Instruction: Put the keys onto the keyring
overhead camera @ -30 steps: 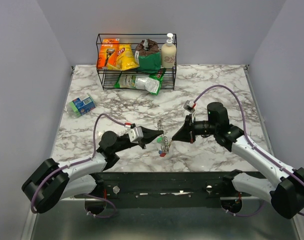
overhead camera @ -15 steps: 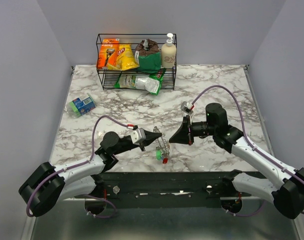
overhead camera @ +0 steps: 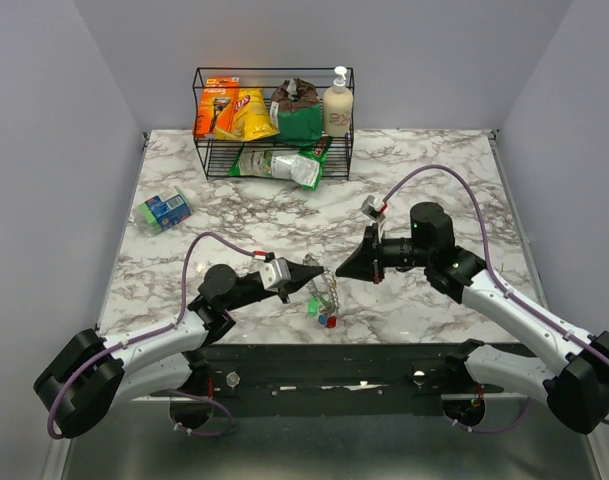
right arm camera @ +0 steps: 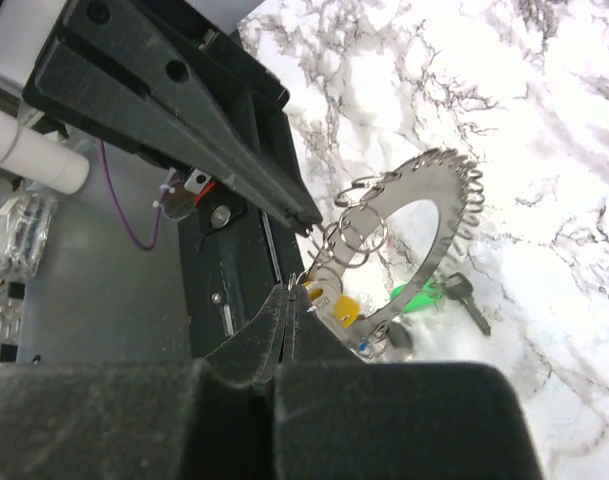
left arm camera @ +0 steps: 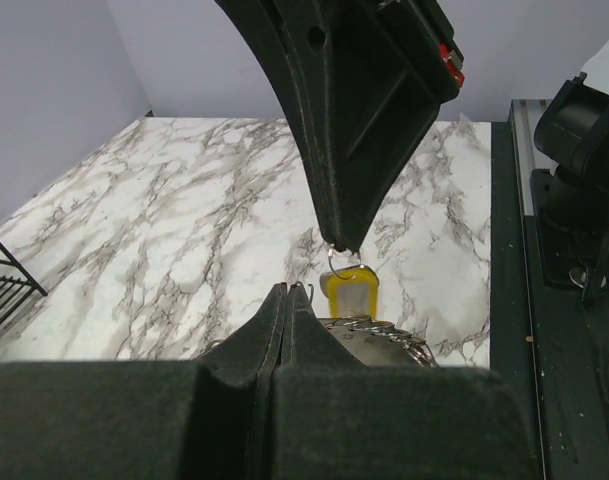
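The keyring [right arm camera: 439,215] is a silvery band with coiled wire loops, held in the air between both grippers; it also shows in the top view [overhead camera: 331,290]. My left gripper [overhead camera: 319,271] is shut on the keyring's wire [left arm camera: 289,290]. My right gripper [overhead camera: 341,271] is shut on the small split ring of a yellow key [right arm camera: 336,305], close against the keyring. The yellow key [left arm camera: 350,290] hangs from the right gripper's tip in the left wrist view. Green [right arm camera: 419,295], blue [right arm camera: 369,345] and dark-headed [right arm camera: 464,295] keys hang below the keyring, and the cluster [overhead camera: 320,312] hangs over the table's front part.
A black wire rack [overhead camera: 274,120] with snack packs and a soap bottle [overhead camera: 338,103] stands at the back. A green-blue pack [overhead camera: 164,210] lies at the left. The black base rail [overhead camera: 334,360] runs along the near edge just below the grippers.
My right gripper has moved left towards the left gripper's tip. The keyring and hanging keys have swung slightly down and left. Both grippers stay shut.
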### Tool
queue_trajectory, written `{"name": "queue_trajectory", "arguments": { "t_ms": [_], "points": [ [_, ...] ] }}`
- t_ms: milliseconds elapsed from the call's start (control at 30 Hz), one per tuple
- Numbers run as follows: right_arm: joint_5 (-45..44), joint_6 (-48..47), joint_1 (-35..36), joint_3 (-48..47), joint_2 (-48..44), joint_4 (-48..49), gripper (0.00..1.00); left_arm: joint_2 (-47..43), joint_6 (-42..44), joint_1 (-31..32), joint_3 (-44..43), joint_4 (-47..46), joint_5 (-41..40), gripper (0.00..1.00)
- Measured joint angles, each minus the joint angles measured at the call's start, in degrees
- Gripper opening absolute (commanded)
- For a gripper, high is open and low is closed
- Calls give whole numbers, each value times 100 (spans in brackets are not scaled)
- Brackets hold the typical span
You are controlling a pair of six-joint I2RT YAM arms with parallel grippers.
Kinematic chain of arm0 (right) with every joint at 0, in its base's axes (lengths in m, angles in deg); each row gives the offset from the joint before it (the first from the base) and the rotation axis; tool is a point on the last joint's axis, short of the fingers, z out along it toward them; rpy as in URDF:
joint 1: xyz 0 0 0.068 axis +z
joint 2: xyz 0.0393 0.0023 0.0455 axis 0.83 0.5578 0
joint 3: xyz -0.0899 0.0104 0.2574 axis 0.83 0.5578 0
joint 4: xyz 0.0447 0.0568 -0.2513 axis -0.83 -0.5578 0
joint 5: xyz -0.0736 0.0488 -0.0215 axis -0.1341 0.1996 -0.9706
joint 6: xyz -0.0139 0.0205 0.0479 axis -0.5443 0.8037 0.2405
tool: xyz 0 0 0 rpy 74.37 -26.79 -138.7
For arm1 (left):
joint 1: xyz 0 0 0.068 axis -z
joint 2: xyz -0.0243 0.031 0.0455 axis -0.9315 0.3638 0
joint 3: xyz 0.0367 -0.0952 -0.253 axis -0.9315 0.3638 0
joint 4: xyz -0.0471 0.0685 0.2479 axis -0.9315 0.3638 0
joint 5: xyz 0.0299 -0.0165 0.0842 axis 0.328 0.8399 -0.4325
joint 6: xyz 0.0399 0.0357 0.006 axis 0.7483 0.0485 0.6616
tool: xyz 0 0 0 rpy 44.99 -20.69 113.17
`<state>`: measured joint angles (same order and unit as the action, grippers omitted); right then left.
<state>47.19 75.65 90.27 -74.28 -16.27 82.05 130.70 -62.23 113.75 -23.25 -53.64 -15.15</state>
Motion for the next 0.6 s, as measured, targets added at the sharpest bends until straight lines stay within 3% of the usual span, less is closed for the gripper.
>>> {"name": "queue_trajectory", "arguments": {
  "t_ms": [600],
  "points": [
    [-144, 76, 0, -173, 402, 87, 1, -146, 90, 33, 0, 232, -2, 0]
  ]
}}
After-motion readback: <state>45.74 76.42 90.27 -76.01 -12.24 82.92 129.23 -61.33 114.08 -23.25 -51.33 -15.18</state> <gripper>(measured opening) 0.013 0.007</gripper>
